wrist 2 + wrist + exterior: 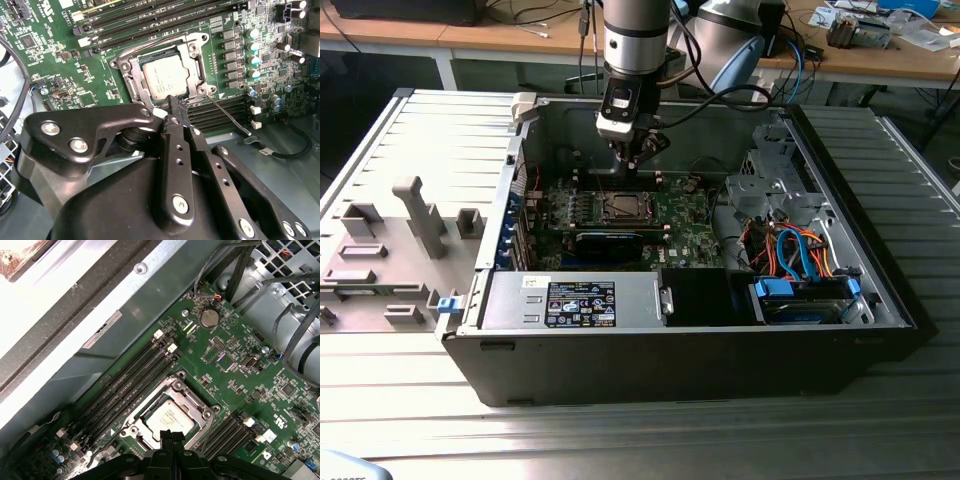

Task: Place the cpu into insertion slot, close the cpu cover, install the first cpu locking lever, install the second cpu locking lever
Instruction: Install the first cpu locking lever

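Silver-grey cpu point(165, 79); silvery cpu cover point(196, 62); green motherboard point(100, 75); black claw point(174, 103); blue, orange cables point(798, 248).

Ribbed grey metal table point(620, 440) carries everything. Open black computer case point(670, 365) lies flat on it at the centre of the exterior view, open side up. A set of grey fixture blocks point(420, 215) stands on the table at 9 o'clock from the case, just beside it. Small blue clip point(446, 304) sits between the blocks and the case wall; can't tell if it touches. White object point(340, 468) at 7 o'clock, cut off by the frame edge.
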Controlling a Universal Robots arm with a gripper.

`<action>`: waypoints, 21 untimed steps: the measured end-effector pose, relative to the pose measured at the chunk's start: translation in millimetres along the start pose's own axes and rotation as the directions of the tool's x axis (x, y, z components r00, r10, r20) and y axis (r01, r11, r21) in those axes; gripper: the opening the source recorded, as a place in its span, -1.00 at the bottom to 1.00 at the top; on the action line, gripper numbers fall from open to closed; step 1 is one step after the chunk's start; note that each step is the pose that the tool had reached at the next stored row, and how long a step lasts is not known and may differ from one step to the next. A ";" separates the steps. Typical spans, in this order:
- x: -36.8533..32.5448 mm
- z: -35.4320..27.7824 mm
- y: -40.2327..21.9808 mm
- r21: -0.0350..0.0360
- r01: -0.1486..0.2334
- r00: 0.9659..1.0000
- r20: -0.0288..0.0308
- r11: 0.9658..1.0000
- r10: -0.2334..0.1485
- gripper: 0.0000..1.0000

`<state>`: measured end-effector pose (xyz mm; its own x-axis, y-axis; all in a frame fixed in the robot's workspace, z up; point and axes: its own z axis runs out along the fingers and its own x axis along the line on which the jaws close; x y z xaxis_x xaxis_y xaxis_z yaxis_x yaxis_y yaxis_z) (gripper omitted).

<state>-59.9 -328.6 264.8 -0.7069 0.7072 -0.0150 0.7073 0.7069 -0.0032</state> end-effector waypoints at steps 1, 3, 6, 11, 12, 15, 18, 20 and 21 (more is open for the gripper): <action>0.0 0.0 0.0 0.000 0.000 1.000 0.000 1.000 0.000 -0.79; 0.0 0.0 0.0 0.000 0.001 1.000 0.000 1.000 -0.001 -0.79; 0.0 0.0 0.0 0.000 0.003 1.000 0.000 1.000 -0.003 -0.79; 0.0 0.0 0.0 0.000 0.007 1.000 0.000 1.000 -0.007 -0.79; 0.0 0.0 0.0 0.000 0.007 1.000 0.000 1.000 -0.007 -0.79; 0.0 0.0 0.0 0.000 0.008 1.000 0.000 1.000 -0.008 -0.79; 0.0 0.0 0.0 0.000 0.010 1.000 0.000 1.000 -0.010 -0.79; 0.0 0.0 0.0 0.000 0.012 1.000 0.000 1.000 -0.012 -0.79; 0.0 0.0 0.0 0.000 0.013 1.000 0.000 1.000 -0.013 -0.79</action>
<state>-59.9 -328.5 264.8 -0.7158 0.6982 -0.0150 0.6983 0.7158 -0.0031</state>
